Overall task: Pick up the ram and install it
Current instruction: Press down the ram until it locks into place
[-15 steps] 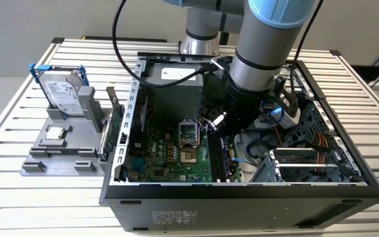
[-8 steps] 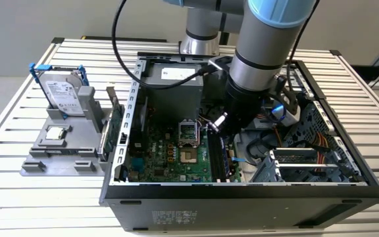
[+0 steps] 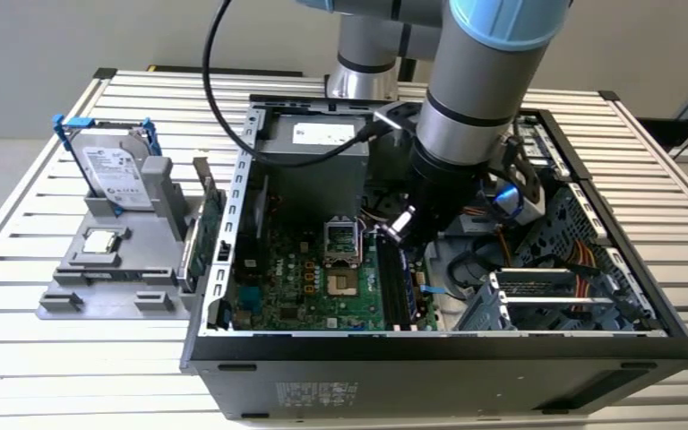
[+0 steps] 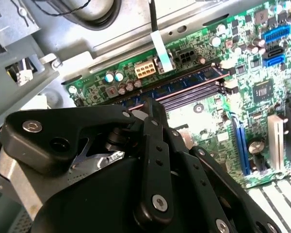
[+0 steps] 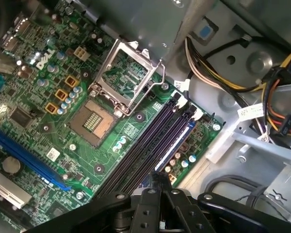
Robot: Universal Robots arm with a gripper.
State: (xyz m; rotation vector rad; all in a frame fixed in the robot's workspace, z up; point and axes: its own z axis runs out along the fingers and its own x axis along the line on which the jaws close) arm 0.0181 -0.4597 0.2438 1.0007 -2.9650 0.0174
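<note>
In the first wrist view the gripper (image 5: 157,182) has its jaws drawn together near the middle of the ram (image 5: 177,141). Whether they pinch it or only press on it I cannot tell. The ram stands on edge in the outermost of the dark slots, apparently in place. In the exterior view its long axis runs 12 to 6.

Just at 9 o'clock from the jaws lies the socket (image 5: 94,121), lid raised, nothing in it. All this sits within the case (image 3: 440,345).

Further out at 9, outside the case, a card (image 3: 201,242) stands on edge. Beyond it the rack (image 3: 105,287) holds a drive (image 3: 117,175) upright and a chip (image 3: 103,240) lying flat
</note>
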